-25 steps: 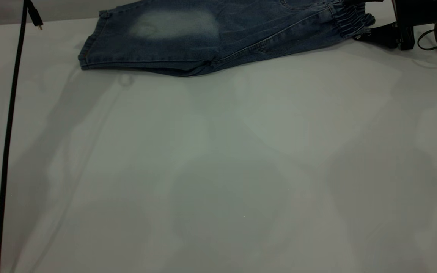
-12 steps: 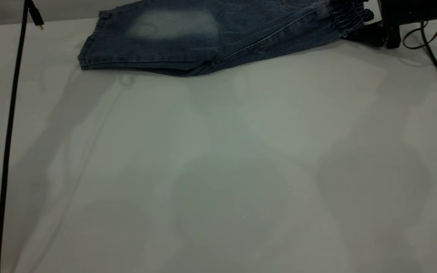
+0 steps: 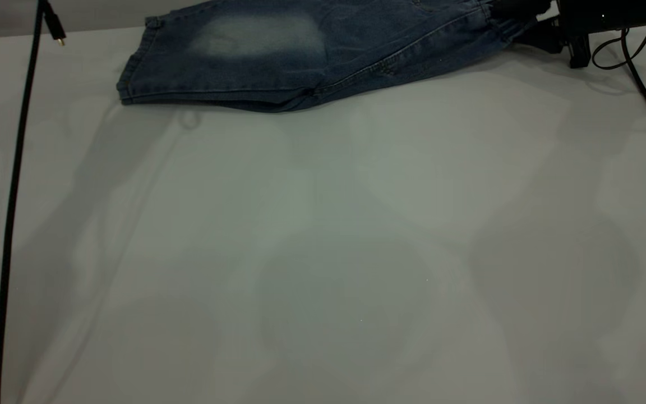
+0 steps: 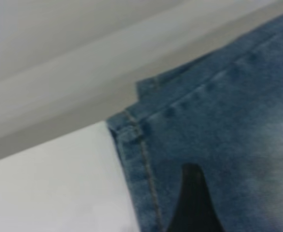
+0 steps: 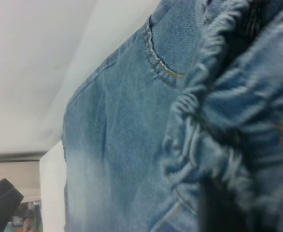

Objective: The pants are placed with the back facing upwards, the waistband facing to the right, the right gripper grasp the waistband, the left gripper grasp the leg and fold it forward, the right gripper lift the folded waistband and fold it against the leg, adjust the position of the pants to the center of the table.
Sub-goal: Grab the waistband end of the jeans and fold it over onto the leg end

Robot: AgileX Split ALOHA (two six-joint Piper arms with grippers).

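The shorts lie along the top edge of the frame on the desk, already doubled lengthwise, with the hem at upper left and the gathered waistband at upper right. The right hand sits at that waistband, its fingers still open around it, which would explain why the elastic bunches right against its wrist camera; that end looks ready to be gripped and lifted over toward the hem. The left hand hovers over the hem corner with one dark finger showing; whether it is spread or pinched, I cannot tell.
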